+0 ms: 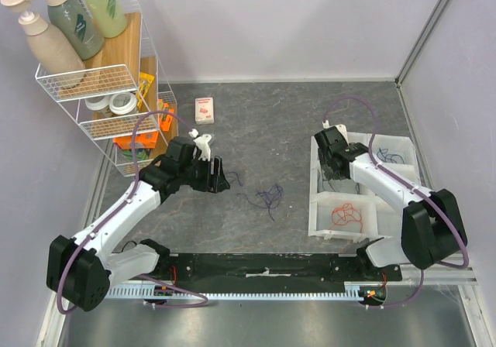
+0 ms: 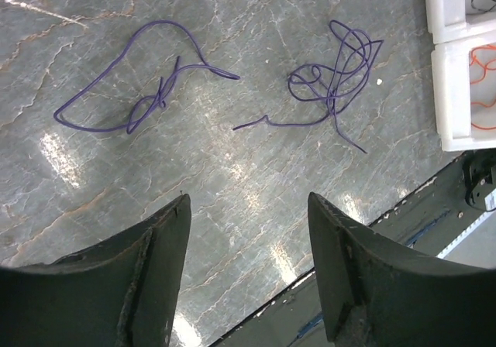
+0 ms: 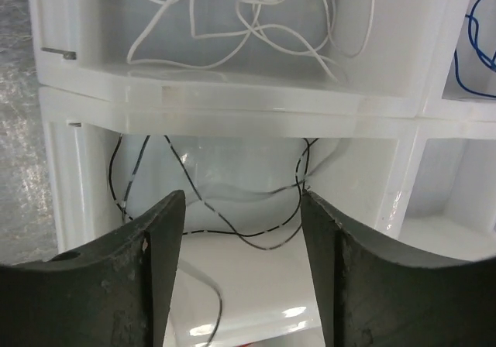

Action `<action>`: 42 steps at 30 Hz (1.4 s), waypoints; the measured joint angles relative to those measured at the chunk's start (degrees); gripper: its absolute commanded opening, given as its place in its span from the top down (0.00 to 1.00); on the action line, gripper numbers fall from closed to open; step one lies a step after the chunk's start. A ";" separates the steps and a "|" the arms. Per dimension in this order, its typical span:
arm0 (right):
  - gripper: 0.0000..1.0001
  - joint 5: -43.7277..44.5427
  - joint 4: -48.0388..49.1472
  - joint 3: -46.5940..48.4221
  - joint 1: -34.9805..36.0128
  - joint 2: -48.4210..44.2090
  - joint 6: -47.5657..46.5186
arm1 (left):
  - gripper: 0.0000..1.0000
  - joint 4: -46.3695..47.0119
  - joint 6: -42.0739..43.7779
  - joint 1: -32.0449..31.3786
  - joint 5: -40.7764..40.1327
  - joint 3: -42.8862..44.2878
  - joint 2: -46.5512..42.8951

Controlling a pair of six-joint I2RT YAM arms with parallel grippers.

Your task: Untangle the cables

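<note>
Since the top view comes first, we log the left arm (image 1: 128,207) reaching over the grey surface (image 1: 287,130). The left jaws hover near the purple cables (image 1: 269,197), which lie loose between that arm and the white tray (image 1: 315,207). The right arm (image 1: 387,183) holds the right jaws over the tray's middle left compartment. An orange cable (image 1: 346,214) lies in a near compartment, a dark blue cable (image 1: 387,158) in a far right one. From up here we cannot tell how either jaws stand. A wire rack (image 1: 93,91) with bottles (image 1: 74,22) stands far left.

Left wrist view: left jaws wide apart, gripping nothing. We see the purple cables as two pieces, a knotted loop and a tighter tangle, close but not touching. The tray edge and orange cable are at right.

Right wrist view: right jaws wide apart, empty, over a compartment holding a thin black cable (image 3: 263,245). A white cable (image 3: 248,23) lies in the compartment beyond. Only the black one shows from above.
</note>
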 measured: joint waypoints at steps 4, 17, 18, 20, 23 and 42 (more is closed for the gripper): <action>0.12 -1.60 -0.94 1.16 0.00 -1.77 -0.81 | 0.29 -0.28 -2.23 0.02 -2.95 0.04 -0.39; 0.02 -15.80 -2.12 8.90 -0.09 -13.42 -3.58 | 0.32 -2.89 -10.93 0.09 -12.52 5.60 9.49; 0.02 -18.27 -1.79 8.90 -0.11 -13.81 -3.39 | 0.33 -3.04 -11.10 0.22 -12.76 5.86 10.05; 0.02 -22.47 -1.42 8.92 -0.11 -13.99 -2.99 | 0.35 -3.30 -11.52 0.50 -13.20 6.67 11.93; 0.02 -27.06 -1.62 8.94 -0.04 -13.92 -2.67 | 0.35 -3.37 -12.15 0.63 -13.79 8.11 16.20; 0.02 -34.73 -4.28 9.29 2.08 -13.29 -2.95 | 0.97 6.49 -9.55 -2.23 -11.58 11.26 34.38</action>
